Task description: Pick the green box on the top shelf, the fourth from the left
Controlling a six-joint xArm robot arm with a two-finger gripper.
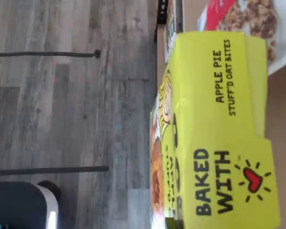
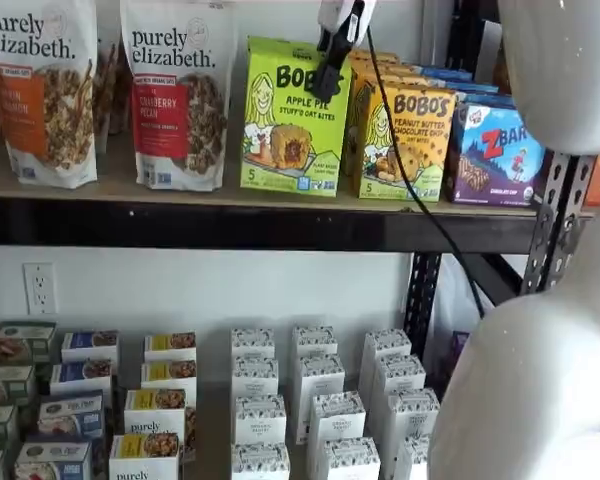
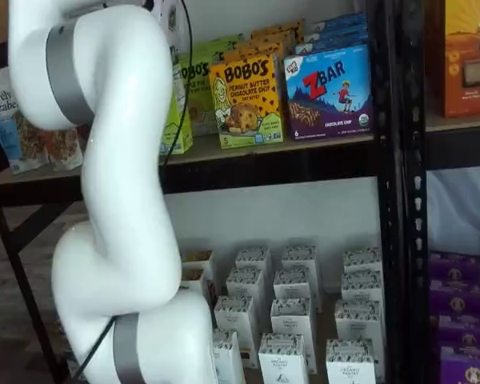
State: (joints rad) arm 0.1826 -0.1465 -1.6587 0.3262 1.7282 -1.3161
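Already Clamped: Green Carton Held at the Shelf's Front Edge

Plainly, the lime-green upright cardboard carton marked "Apple Pie" [image 2: 295,120] stands at the front edge of the long tan board shelf with its black metal beam [image 2: 230,222], just beside the orange-yellow peanut butter carton [image 2: 405,140], with the blue ZBar box [image 2: 500,155] farther along. The white-bodied claw with black fingers [image 2: 330,65] comes down from above onto the carton's top, and its fingers are pressed together on that upper edge. Gripping from overhead looks deliberate: the neighbours crowd both sides, so only the top is free to take. The carton stands upright, its base seemingly on the board, so I judge the lift not yet begun.

Much is concealed. The fingertips merge into one dark shape against the carton, so the exact contact line cannot be made out. From the wrist camera mostly the carton's yellow-green top panel [image 1: 219,129] and wood-look floor [image 1: 71,119] show. The white arm [image 3: 120,200] covers most of the carton in a shelf view, and the claw itself is missing there.
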